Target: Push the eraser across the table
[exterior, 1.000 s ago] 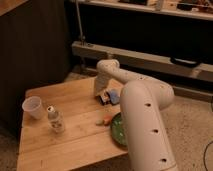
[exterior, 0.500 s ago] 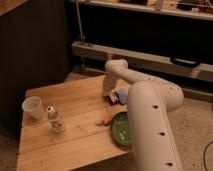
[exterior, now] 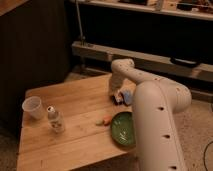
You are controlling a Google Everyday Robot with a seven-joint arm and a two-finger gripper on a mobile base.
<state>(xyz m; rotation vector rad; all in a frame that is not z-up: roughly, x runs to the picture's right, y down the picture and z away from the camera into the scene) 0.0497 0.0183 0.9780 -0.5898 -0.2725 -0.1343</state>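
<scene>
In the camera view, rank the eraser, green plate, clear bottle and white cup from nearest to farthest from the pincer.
Pincer sits low at the table's far right.
1. Eraser, right beside it.
2. Green plate, near-right edge.
3. Clear bottle, left of centre.
4. White cup, far left.

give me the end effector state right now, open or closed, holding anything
End effector: down at the far right part of the table, right by the eraser; closed; cannot be told whether holding anything.

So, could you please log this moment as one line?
gripper: far table edge, at eraser | plate, bottle, cup: apart
</scene>
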